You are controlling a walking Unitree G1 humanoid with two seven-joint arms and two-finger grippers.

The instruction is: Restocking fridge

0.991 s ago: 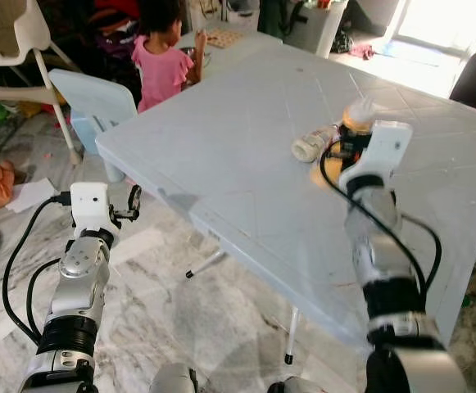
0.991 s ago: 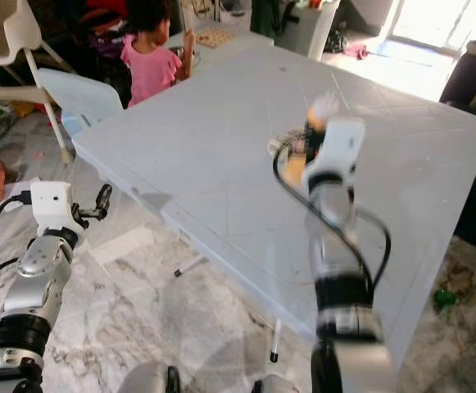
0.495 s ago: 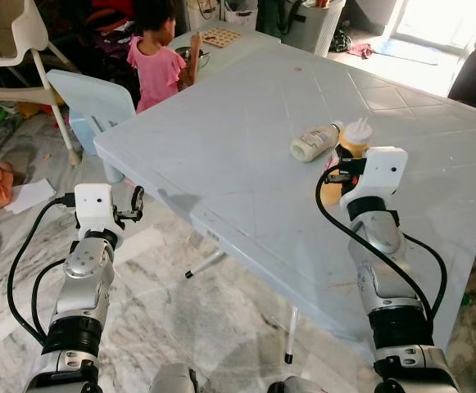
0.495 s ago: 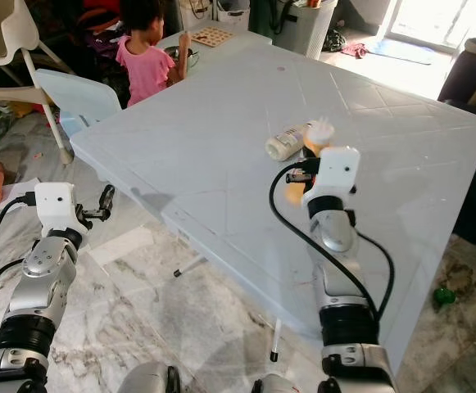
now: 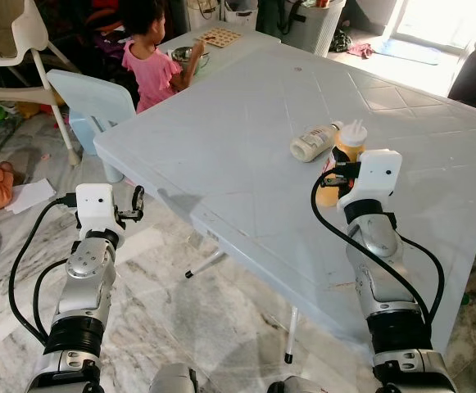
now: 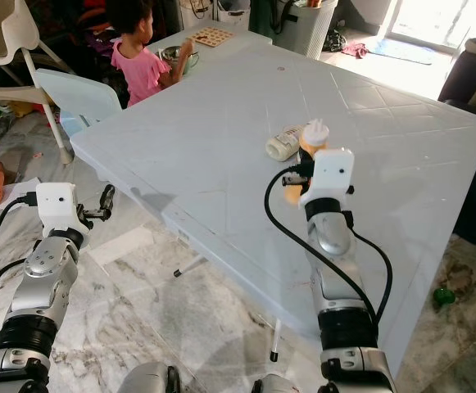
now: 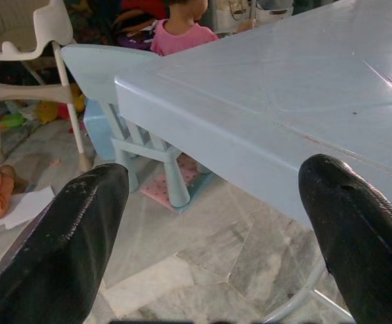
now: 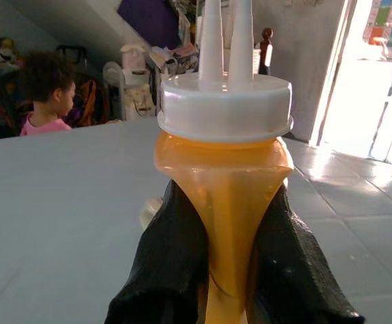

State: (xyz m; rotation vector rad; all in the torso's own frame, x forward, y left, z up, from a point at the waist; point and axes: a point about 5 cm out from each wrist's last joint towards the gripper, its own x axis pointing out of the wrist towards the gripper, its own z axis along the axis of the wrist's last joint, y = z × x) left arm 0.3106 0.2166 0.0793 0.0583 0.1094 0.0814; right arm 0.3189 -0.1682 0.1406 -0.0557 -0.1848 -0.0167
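On the pale blue table (image 5: 221,139), toward its far right part, the right gripper (image 8: 226,270) is clamped on the orange squeeze bottle (image 8: 224,196), black fingers (image 8: 172,270) pinching the soft body around its middle, white twin-nozzle cap (image 8: 224,108) upright above them. Just beside it on the table, a white bottle (image 5: 313,143) lies on its side, touching or nearly touching the orange one; can't tell which. Left gripper (image 7: 216,223) hangs off the table's near left corner over the marble floor (image 5: 180,327), fingers wide apart, nothing between them, idle. A child in a pink top (image 5: 151,65) sits past the table's far left corner, w/ a light blue chair (image 5: 90,94) nearby. Risks, as I judge it: bottle wall is visibly squashed at the grip, so squeezing harder could push sauce out thru the nozzles; a mid-body grip on a soft bottle may let it tip or slip on the lift; swinging out could knock the lying bottle and roll it along the table. Labels: no brand or writing readable on either bottle.
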